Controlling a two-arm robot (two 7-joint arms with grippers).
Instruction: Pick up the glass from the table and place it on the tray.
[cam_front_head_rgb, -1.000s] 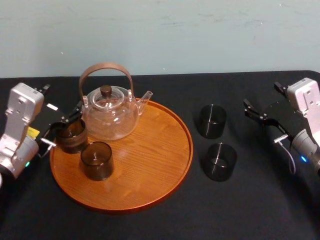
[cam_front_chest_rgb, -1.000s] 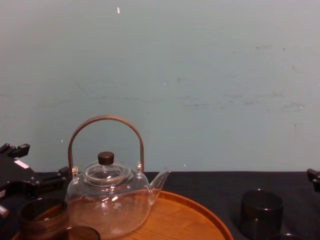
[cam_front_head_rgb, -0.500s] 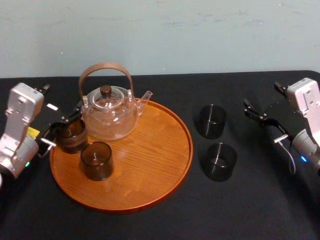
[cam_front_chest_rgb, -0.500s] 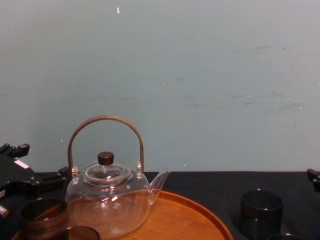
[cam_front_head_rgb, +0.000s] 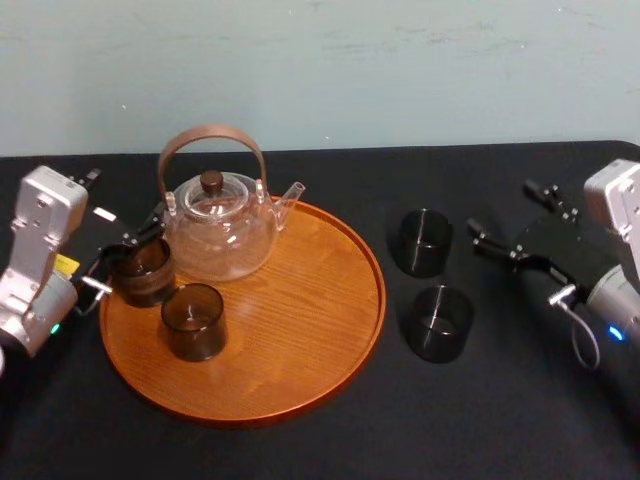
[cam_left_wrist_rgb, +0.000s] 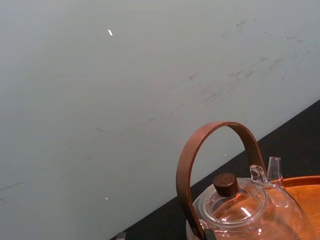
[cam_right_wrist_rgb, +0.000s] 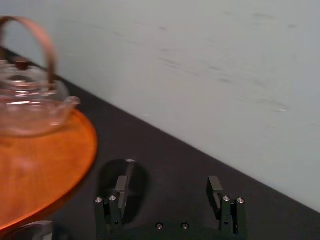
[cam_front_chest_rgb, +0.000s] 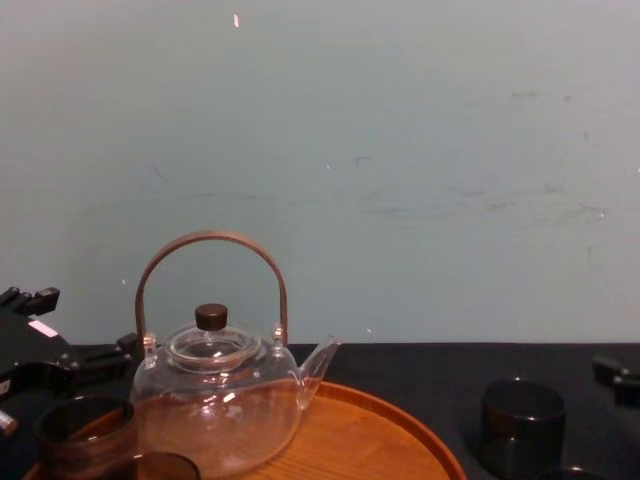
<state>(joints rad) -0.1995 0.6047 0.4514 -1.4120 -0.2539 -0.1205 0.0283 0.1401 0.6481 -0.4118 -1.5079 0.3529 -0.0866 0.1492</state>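
Four dark glasses are recorded. Two stand upright on the black-clothed surface, at 3 o'clock of the tray and apart from its rim. These are the far glass and, just beside it toward 6 o'clock, the near glass. Neither is touched by a gripper.

The right gripper is held over the surface at 3 o'clock of the far glass, near it but apart. Its jaws are spread wide and are pointed roughly toward 9 o'clock. In the right wrist view the far glass is seen beyond one of the spread fingers, not between the two.

Two further glasses stand on the tray. The rim glass is at the tray's 9 o'clock edge, and the inner glass is just beside it toward 5 o'clock. The clear teapot, fitted with a brown hoop handle, occupies the tray's 11 o'clock sector, just beside the rim glass.

The left gripper is held open above and beside the rim glass on the tray's 9 o'clock side. It is not clamped on that glass.
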